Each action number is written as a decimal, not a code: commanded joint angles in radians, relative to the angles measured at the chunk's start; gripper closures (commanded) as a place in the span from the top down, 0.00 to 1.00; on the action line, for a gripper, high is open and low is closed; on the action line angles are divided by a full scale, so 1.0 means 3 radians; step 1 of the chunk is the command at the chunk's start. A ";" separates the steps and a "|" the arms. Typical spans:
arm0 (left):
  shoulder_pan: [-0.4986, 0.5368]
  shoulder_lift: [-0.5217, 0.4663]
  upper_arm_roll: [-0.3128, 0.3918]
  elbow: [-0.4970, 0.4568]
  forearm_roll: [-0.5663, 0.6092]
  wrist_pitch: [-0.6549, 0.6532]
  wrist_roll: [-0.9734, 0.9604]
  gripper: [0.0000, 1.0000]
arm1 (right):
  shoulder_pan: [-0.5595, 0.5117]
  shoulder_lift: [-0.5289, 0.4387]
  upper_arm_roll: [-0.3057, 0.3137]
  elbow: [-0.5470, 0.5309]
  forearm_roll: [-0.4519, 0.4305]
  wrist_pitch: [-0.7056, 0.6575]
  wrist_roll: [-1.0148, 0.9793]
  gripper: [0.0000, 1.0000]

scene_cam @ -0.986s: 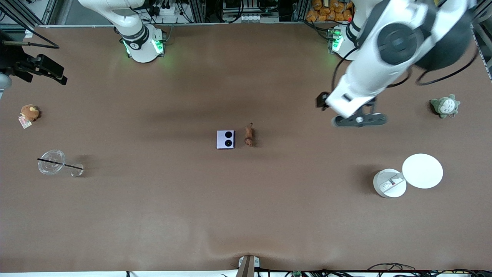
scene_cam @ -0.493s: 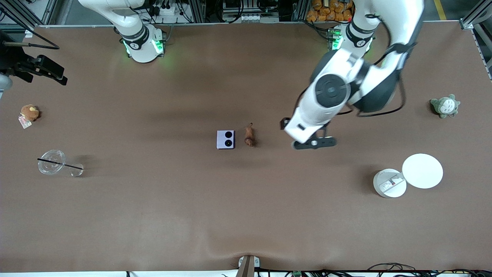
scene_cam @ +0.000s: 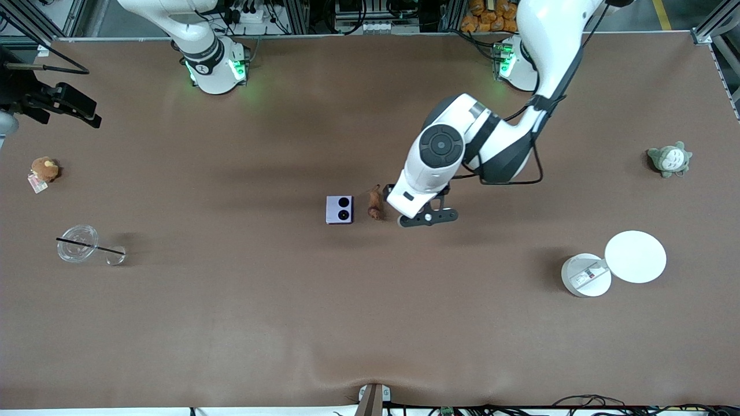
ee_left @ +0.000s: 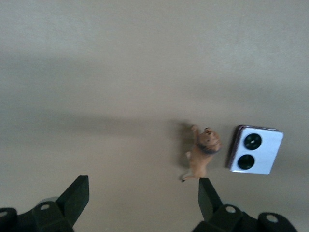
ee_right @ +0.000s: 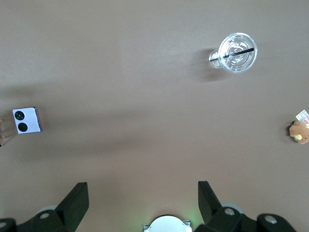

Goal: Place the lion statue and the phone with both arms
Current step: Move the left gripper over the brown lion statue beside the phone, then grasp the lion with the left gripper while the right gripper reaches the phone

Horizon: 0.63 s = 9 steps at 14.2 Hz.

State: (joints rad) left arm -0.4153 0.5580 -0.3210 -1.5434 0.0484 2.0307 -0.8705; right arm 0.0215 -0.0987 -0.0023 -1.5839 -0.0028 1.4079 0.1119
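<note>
L gripper (scene_cam: 428,218) hangs over bare table (scene_cam: 370,323) just beside the lion statue (scene_cam: 374,204), toward the L arm's end, fingers (ee_left: 77,195) spread apart, nothing held. Lion statue lies mid-table, close beside the phone (scene_cam: 339,209), not touching. R gripper (ee_right: 143,205) waits up high w/ fingers apart, off to one side of the R arm's base.

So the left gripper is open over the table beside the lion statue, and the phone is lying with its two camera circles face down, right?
Not quite. The phone lies face up: both black camera circles show in the front view and the left wrist view. The rest holds: the left gripper is open over the table beside the lion statue.
</note>
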 commanded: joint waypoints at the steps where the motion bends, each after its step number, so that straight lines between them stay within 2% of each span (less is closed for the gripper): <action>1: -0.0195 0.0210 0.0037 0.0078 0.0256 0.0220 -0.0284 1.00 | -0.0005 -0.0024 0.0003 -0.0028 -0.0062 -0.0009 -0.0025 1.00; 3: -0.0251 0.0343 0.0022 0.0088 0.0549 0.0358 -0.0319 0.96 | 0.0000 -0.0024 0.0003 -0.0023 -0.0062 -0.0009 -0.0025 1.00; 7: -0.0425 0.0538 0.0042 0.0098 0.0570 0.0716 -0.0651 0.92 | 0.0000 -0.0024 0.0003 -0.0028 -0.0062 -0.0009 -0.0025 1.00; 9: -0.0446 0.0619 0.0042 0.0103 0.0575 0.0834 -0.0672 0.85 | 0.0000 0.0017 -0.0003 -0.0028 -0.0067 -0.0014 -0.0025 1.00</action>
State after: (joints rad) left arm -0.5294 0.7144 -0.3184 -1.5407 0.1948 2.2490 -1.0383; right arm 0.0215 -0.0981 -0.0025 -1.5854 -0.0028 1.4071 0.1119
